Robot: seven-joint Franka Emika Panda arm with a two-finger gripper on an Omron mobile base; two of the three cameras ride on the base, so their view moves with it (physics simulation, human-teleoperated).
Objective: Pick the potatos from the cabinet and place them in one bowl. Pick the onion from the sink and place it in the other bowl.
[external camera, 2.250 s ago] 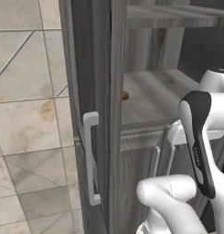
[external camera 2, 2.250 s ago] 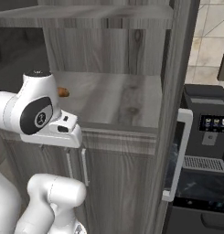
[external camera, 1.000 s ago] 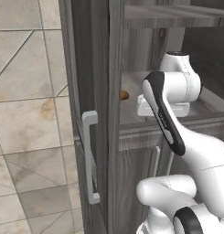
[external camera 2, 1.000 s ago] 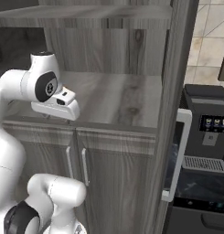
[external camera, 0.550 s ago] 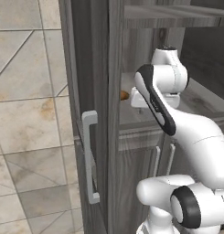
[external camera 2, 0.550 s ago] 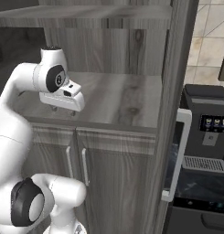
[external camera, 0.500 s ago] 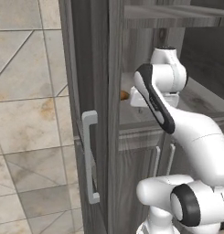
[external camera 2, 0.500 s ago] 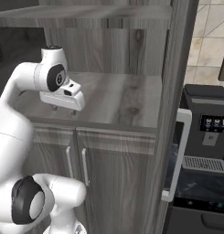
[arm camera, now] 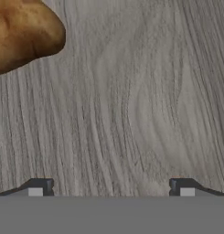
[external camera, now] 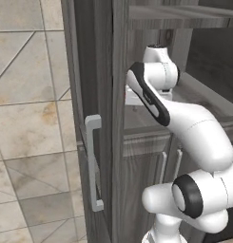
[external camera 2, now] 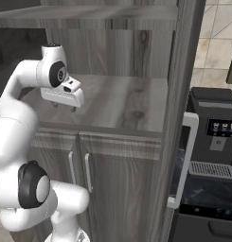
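The arm reaches forward, its gripper (external camera 2: 63, 108) pointing down, jaws spread wide.

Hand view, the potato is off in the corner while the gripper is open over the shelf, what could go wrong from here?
1. The orange-brown potato sits off to one side, not between the open gripper fingertips; closing now would likely grab nothing.
2. The gripper hangs close over the cabinet shelf, so dropping straight down might press the fingertips into the wood.
3. A sideways correction could nudge the oval potato and roll it away.
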